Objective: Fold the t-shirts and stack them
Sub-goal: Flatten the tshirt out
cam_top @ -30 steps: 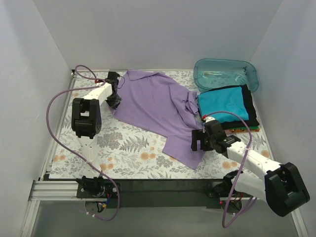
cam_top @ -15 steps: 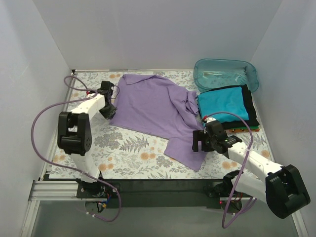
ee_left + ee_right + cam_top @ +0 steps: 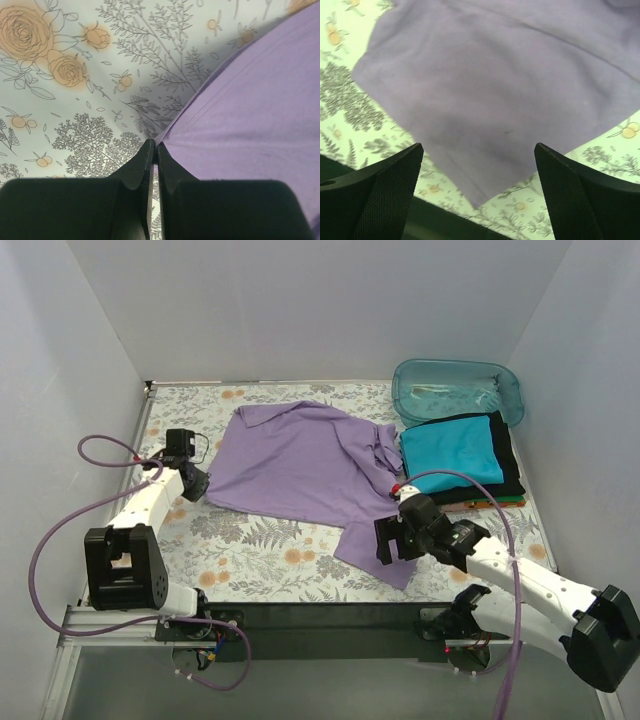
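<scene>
Table (image 3: 260,550): floral-print cover, walled on three sides, a black strip along the near edge.

Purple shirt (image 3: 300,465): one, unfolded, spread over the middle of the table. Mostly flat; bunched into folds at its right edge, just beside the stack. One flap runs out toward the near edge at lower right. Its left corner lies at the left gripper.

Right arm (image 3: 520,575): white with black joints, stretched low from the near right corner toward the shirt's near flap.

Left arm (image 3: 150,505): same make, reaching out along the table's left side.

Tub (image 3: 458,390): clear teal plastic, far right corner, just behind the stack.

Stack, right side of the table:
- teal shirt (image 3: 452,450), folded to a rectangle, on top;
- black shirt (image 3: 505,455) under it, showing along the right and near sides;
- red shirt (image 3: 490,503) at the bottom, only a thin edge visible.

Right gripper (image 3: 385,540): over the purple shirt's near flap. The wrist view shows the fingers spread wide (image 3: 479,147), cloth below them, nothing between them.

Left gripper (image 3: 192,487): at the shirt's left corner. The wrist view shows the fingers pressed together (image 3: 154,146), with the cloth's hem corner (image 3: 250,100) pinched at their tips.

Cable (image 3: 60,530): purple, looping off the left arm.
</scene>
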Robot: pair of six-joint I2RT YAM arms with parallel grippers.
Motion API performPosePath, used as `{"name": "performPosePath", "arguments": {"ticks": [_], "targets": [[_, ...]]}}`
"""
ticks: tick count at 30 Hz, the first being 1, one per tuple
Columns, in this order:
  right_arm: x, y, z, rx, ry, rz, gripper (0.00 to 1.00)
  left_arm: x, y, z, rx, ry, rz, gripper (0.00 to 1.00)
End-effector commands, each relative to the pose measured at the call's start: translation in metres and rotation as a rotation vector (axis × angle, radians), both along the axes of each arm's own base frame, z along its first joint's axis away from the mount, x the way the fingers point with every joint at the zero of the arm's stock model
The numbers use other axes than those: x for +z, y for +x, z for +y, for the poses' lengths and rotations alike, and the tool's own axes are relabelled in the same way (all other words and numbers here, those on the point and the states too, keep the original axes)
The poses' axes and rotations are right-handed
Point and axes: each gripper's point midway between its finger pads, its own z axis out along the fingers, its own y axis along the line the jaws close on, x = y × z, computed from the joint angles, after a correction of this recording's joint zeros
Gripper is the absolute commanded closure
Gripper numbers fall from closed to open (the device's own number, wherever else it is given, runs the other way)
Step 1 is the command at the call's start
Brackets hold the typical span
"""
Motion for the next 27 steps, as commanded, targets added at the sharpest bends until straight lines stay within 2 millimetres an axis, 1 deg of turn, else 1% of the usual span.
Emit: {"name": "performPosePath", "arguments": {"ticks": [1,2,3,4,5,7,8,9,10,15,17,18,19,21,22,23,25,27], "targets": [[0.013,-0.015,-0.001,-0.073,-0.044,0.009,0.02,0.0,-0.008,0.004,0.034,-0.008,-0.016,1.0],[0.008,-0.03,0.0,-0.083,-0.05,0.05,0.02,0.003,-0.01,0.007,0.05,-0.005,-0.03,1.0],[0.001,-0.04,-0.002,-0.088,-0.061,0.077,0.02,-0.003,-0.019,0.008,0.064,-0.007,-0.016,1.0],[-0.002,-0.047,-0.001,-0.093,-0.059,0.09,0.01,-0.003,-0.021,0.009,0.074,-0.007,-0.028,1.0],[-0.006,-0.059,0.002,-0.1,-0.054,0.118,0.02,0.001,-0.022,0.009,0.078,-0.011,-0.053,1.0],[-0.016,-0.069,-0.002,-0.123,-0.087,0.144,0.02,-0.003,-0.023,0.004,0.059,-0.034,-0.074,1.0],[-0.02,-0.076,-0.004,-0.105,-0.113,0.151,0.02,-0.003,-0.024,0.003,0.057,-0.04,-0.083,1.0],[-0.021,-0.076,-0.005,-0.109,-0.127,0.151,0.02,0.0,-0.024,0.003,0.06,-0.046,-0.096,1.0],[-0.023,-0.074,-0.008,-0.132,-0.153,0.142,0.02,-0.004,-0.027,0.003,0.07,-0.052,-0.094,1.0],[-0.028,-0.073,-0.017,-0.15,-0.226,0.139,0.04,-0.004,-0.03,0.004,0.093,-0.053,-0.1,1.0],[-0.03,-0.073,-0.019,-0.154,-0.24,0.139,0.07,-0.003,-0.029,0.0,0.072,-0.074,-0.119,1.0],[-0.031,-0.074,-0.019,-0.153,-0.24,0.142,0.1,-0.003,-0.029,-0.006,0.045,-0.098,-0.127,1.0],[-0.033,-0.074,-0.02,-0.161,-0.244,0.147,0.15,-0.002,-0.025,-0.008,0.031,-0.105,-0.148,1.0],[-0.038,-0.077,-0.024,-0.162,-0.26,0.156,0.2,-0.001,-0.026,-0.013,0.015,-0.126,-0.161,1.0],[-0.04,-0.078,-0.025,-0.167,-0.264,0.161,0.26,0.0,-0.026,-0.013,0.014,-0.127,-0.167,1.0],[-0.043,-0.079,-0.025,-0.166,-0.267,0.165,0.28,0.001,-0.027,-0.013,0.018,-0.126,-0.17,1.0],[-0.05,-0.08,-0.024,-0.156,-0.261,0.175,0.37,0.001,-0.029,-0.014,0.021,-0.13,-0.179,1.0],[-0.053,-0.076,-0.015,-0.129,-0.234,0.16,0.54,0.001,-0.03,-0.014,0.03,-0.136,-0.182,1.0]]}}
